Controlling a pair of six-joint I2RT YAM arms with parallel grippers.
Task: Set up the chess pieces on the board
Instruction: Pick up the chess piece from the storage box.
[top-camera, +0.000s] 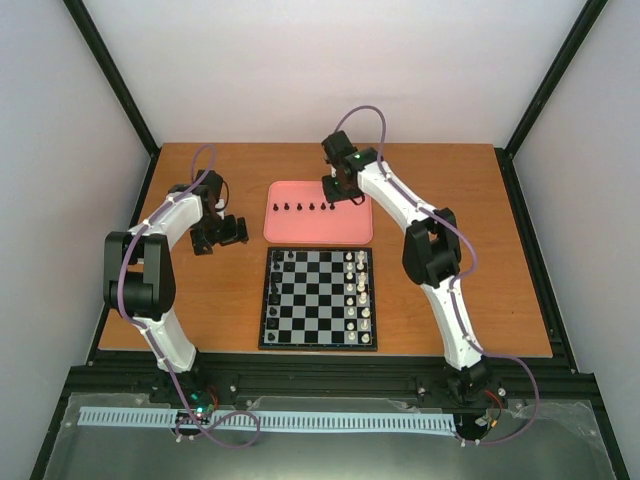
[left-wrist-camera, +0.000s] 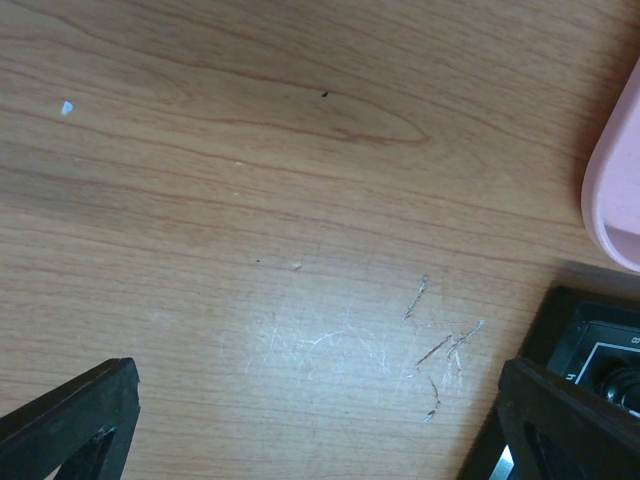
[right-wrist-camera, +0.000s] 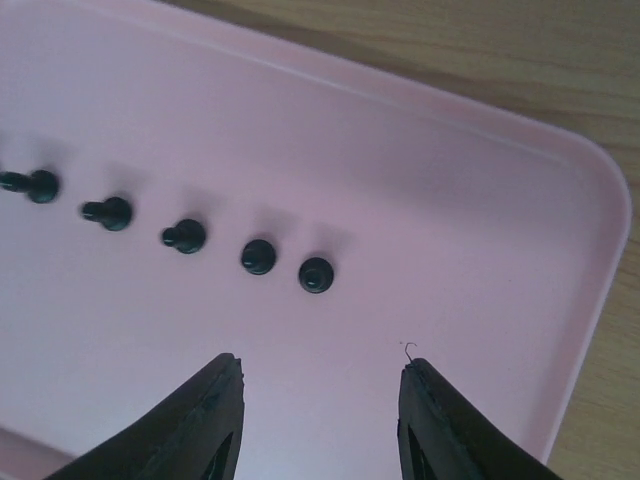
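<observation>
The chessboard (top-camera: 316, 300) lies at the middle of the table's front edge. Several black pieces (top-camera: 275, 290) stand along its left edge. A row of black pawns (top-camera: 305, 206) stands in the pink tray (top-camera: 318, 230) behind the board. In the right wrist view the pawns (right-wrist-camera: 316, 275) stand just ahead of my right gripper (right-wrist-camera: 320, 375), which is open and empty above the tray floor (right-wrist-camera: 450, 220). In the top view the right gripper (top-camera: 340, 190) is over the tray's right end. My left gripper (top-camera: 232, 230) is open and empty over bare wood left of the tray. Its fingers (left-wrist-camera: 80, 420) are spread wide.
White pieces (top-camera: 357, 290) fill the board's two right columns. The left wrist view shows the tray corner (left-wrist-camera: 615, 190) and a board corner (left-wrist-camera: 590, 330) at its right edge. Black frame rails border the wooden table (top-camera: 470, 236).
</observation>
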